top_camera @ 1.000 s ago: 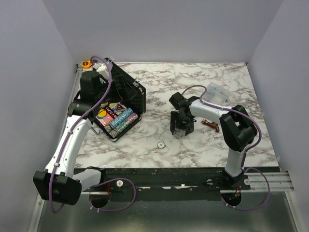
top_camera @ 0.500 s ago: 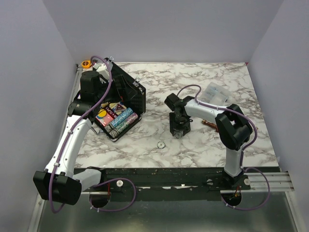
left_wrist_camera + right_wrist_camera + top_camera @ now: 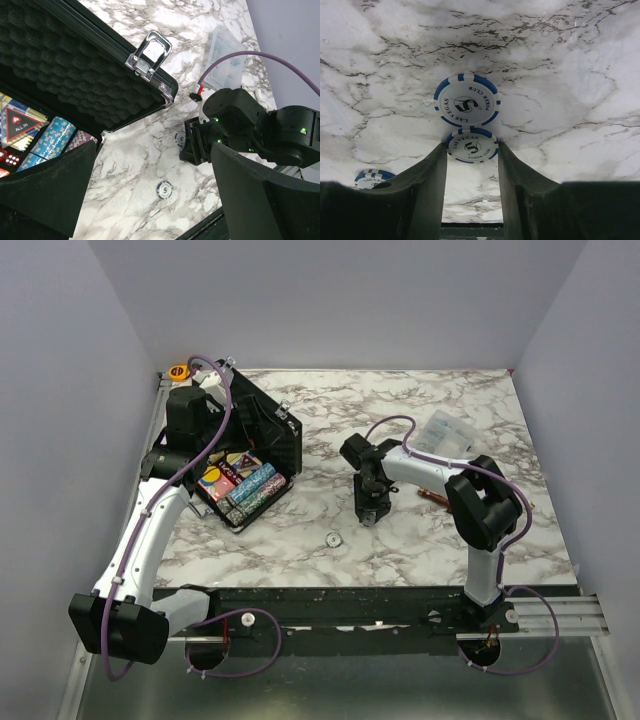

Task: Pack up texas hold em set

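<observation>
Pinching a chip [image 3: 471, 146] w/ R gripper [image 3: 471, 148], prob to carry it to the case [image 3: 65, 85]; L gripper [image 3: 155, 165] wide apart, empty, waiting.

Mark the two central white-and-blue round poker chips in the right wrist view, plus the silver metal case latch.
Nearer white-and-blue chip [image 3: 471, 146]: right wrist view, face centre.
Farther white-and-blue chip [image 3: 467, 106]: right wrist view, printed 5.
Silver latch [image 3: 141, 62]: left wrist view, lower hinge plate.

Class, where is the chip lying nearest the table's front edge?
Top external view: the lone chip lies front-centre on the table, right of the open case, left of the right gripper.
</observation>
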{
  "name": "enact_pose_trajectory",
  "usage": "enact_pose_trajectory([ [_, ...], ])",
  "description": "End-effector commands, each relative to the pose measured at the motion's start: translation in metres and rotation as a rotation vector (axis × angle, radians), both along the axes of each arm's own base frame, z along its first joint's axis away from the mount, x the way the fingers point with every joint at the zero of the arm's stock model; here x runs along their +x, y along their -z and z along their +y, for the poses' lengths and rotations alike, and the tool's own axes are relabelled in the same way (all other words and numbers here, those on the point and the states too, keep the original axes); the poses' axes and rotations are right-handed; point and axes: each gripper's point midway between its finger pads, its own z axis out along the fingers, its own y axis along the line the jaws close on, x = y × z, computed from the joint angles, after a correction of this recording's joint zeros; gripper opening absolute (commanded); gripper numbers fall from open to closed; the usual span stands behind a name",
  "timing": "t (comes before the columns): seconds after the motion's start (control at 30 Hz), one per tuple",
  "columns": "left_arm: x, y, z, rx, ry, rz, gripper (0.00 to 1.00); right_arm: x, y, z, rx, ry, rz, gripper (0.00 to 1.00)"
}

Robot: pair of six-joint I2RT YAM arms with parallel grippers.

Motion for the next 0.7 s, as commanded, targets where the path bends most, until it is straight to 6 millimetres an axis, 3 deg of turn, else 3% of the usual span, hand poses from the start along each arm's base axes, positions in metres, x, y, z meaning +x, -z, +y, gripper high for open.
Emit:
enact_pose_trajectory([
  [0.0,-0.002,-0.003,-0.003,-0.01,0.017,-0.013,0.96,-0.003,0.014,-0.003,-0.046,-0.012,-0.002,0.36],
  [0.2,-0.002,-0.002,-0.003,-0.009,0.016,-0.011,0.96,-0.003,-0.003,0.009,-0.028,-0.042,-0.036,0.26],
  [0.67,-0.002,-0.002,-0.004,-0.008,0.016,-0.011,0.96,-0.019,-0.027,0.043,0.026,-0.095,-0.062,0.26],
])
